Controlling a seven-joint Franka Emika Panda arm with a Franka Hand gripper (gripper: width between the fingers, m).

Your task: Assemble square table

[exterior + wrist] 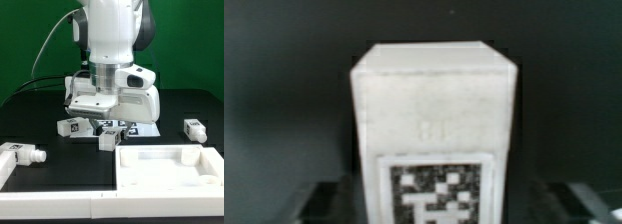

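The white square panel (170, 166) with a raised rim lies at the front, on the exterior view's right. Stubby white legs with black-and-white tags lie scattered: one (72, 127) beside the gripper, one (107, 140) just in front of it, one (193, 127) far on the exterior view's right, one (27, 155) on the exterior view's left. My gripper (98, 122) is down close to the table. In the wrist view a white leg (429, 100) with its tag fills the picture, and my gripper (446, 205) straddles its tagged end. The dark fingers (317, 205) stand apart from it, so the gripper is open.
The marker board (143, 129) lies behind the gripper on the black table. A white bar-shaped border piece (8, 162) sits at the edge on the exterior view's left. Green walls close off the back.
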